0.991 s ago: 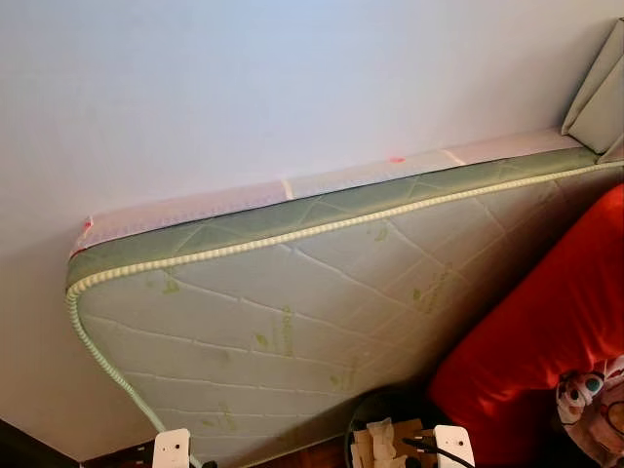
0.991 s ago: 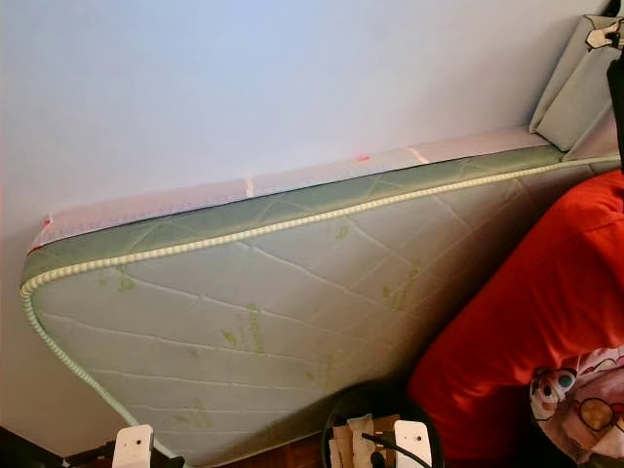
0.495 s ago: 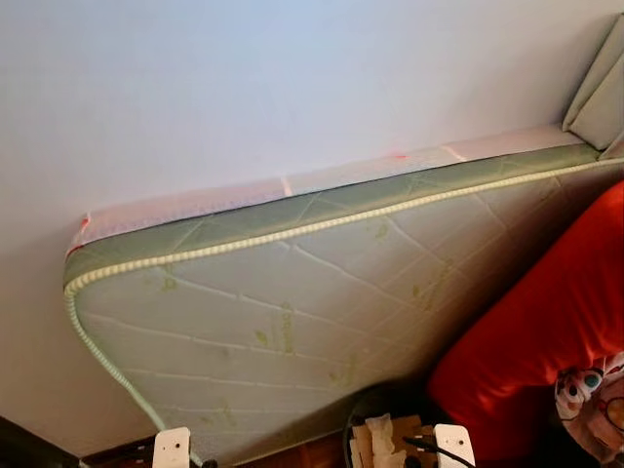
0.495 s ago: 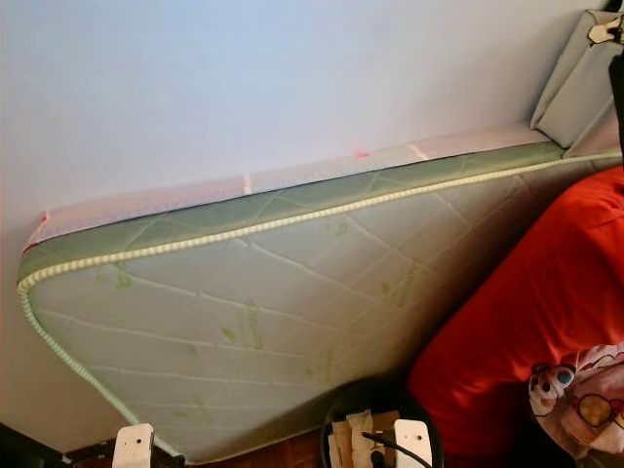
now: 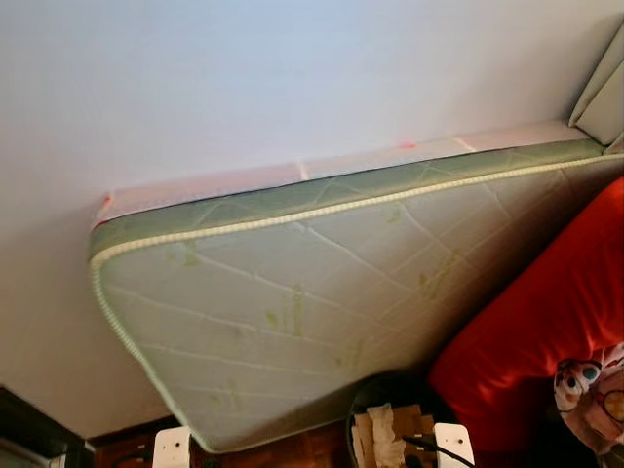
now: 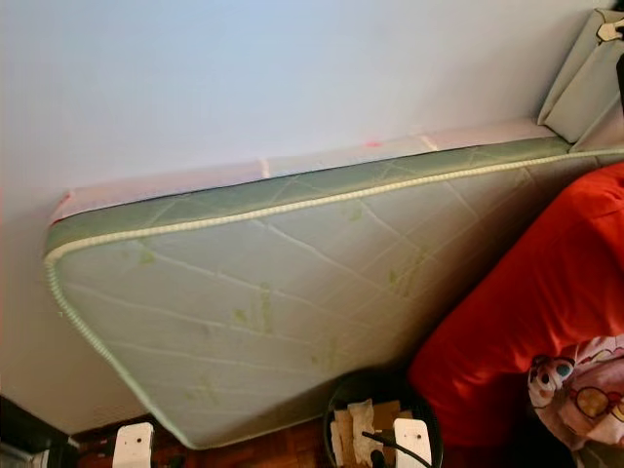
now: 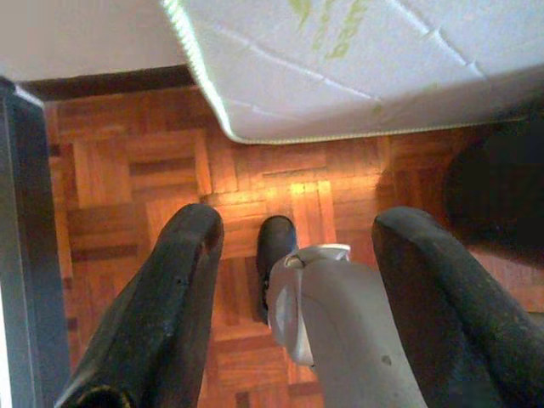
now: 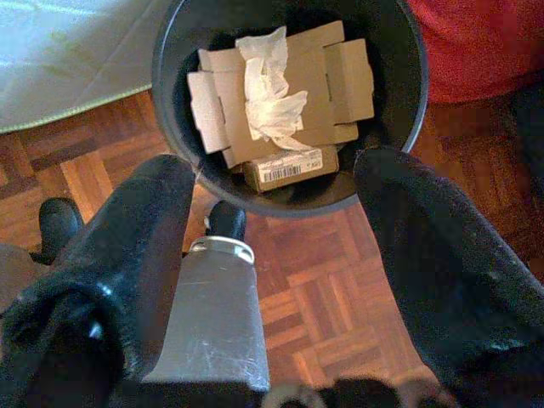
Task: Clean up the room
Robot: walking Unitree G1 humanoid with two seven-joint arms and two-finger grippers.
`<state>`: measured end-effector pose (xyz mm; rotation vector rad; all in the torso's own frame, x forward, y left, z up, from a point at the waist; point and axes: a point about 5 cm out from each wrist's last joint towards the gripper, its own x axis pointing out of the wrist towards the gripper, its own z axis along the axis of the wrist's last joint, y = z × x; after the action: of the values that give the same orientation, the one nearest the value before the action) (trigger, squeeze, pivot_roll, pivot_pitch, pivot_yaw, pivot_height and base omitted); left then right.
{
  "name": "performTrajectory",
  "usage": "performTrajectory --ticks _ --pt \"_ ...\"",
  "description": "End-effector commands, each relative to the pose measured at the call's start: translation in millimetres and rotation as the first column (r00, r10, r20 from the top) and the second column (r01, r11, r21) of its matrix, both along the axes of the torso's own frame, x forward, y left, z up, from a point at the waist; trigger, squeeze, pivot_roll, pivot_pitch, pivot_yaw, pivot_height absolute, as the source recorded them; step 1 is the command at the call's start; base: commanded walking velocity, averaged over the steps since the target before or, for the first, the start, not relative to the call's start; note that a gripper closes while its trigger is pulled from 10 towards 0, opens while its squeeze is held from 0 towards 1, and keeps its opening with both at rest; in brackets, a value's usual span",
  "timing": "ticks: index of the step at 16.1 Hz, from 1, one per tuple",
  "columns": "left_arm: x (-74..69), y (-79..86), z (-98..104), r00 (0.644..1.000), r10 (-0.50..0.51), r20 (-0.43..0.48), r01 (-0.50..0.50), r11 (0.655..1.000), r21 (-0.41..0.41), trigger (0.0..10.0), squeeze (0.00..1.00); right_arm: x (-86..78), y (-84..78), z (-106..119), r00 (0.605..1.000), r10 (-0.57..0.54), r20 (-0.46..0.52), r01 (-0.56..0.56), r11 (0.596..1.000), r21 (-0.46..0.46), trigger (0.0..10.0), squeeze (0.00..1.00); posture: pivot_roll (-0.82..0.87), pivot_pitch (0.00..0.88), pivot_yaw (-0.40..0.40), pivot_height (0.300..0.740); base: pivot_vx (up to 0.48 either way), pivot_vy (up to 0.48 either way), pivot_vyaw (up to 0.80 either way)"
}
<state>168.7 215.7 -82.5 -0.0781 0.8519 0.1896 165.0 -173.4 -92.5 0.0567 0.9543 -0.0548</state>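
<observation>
We see a pale green quilted mattress leaning on edge against the white wall, a red cushion beside it. On the wooden parquet floor stands a round black bin holding flattened cardboard and crumpled white tissue (a small labelled box too). Our right gripper hovers above it, fingers spread, empty; the left gripper hangs likewise, parted.

The view has swung left, so the mattress sits further right.
</observation>
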Motion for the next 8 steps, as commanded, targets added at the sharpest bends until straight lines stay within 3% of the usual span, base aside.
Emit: performTrajectory --ticks 1,8 --pt "40.2 4.6 18.1 1.000 -0.013 0.013 0.013 1.000 -0.014 10.0 0.00 62.2 -28.4 34.2 0.996 -0.058 0.062 0.051 0.993 0.108 10.0 0.00 0.14 0.000 -0.121 0.740 0.000 0.000 0.00" --pt "40.1 4.8 18.0 1.000 -0.012 0.010 0.012 1.000 -0.012 10.0 0.00 62.5 -28.1 34.5 0.996 -0.062 0.068 0.054 0.992 0.115 10.0 0.00 0.14 0.000 -0.121 0.740 0.000 0.000 0.00"
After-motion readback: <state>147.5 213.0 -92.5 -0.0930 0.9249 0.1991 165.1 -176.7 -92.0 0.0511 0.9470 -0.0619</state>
